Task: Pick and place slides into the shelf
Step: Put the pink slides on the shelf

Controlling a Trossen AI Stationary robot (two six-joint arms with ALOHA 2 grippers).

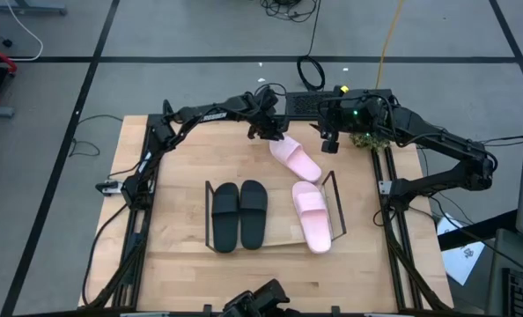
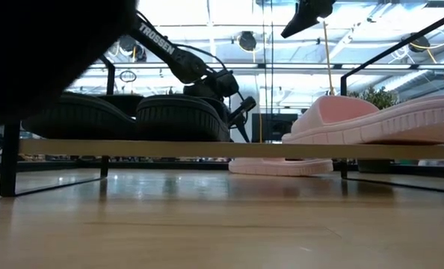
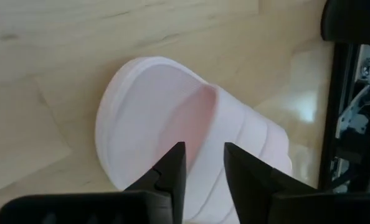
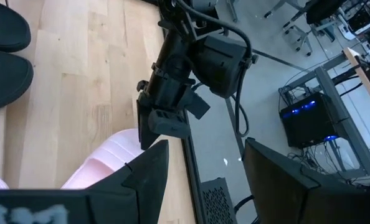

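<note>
One pale pink slide (image 1: 297, 160) (image 3: 147, 118) lies sole down on the table near its far edge, behind the shelf (image 1: 336, 201). My left gripper (image 1: 272, 134) (image 3: 203, 165) is open just above it, its fingers over the edge of the strap. The black pair (image 1: 239, 216) (image 2: 132, 116) and the other pink slide (image 1: 313, 218) (image 2: 379, 119) rest sole down on the shelf's board (image 2: 207, 148). My right gripper (image 1: 329, 143) (image 4: 207, 180) hangs open in the air to the right of the loose slide, touching nothing. My left gripper comes from above, slanting down, with its fingers (image 3: 172, 168) on either side of the strap's edge (image 3: 213, 109) of the loose pink slide. Whether the fingers touch the strap, I cannot tell. The slide lies flat on the table.
A black box (image 1: 307, 104) and a small green plant (image 1: 364, 139) sit at the table's far edge, close to both grippers. The shelf's dark wire end frames (image 1: 209, 207) stand up at its left and right ends. Bare wood lies left of the shelf.
</note>
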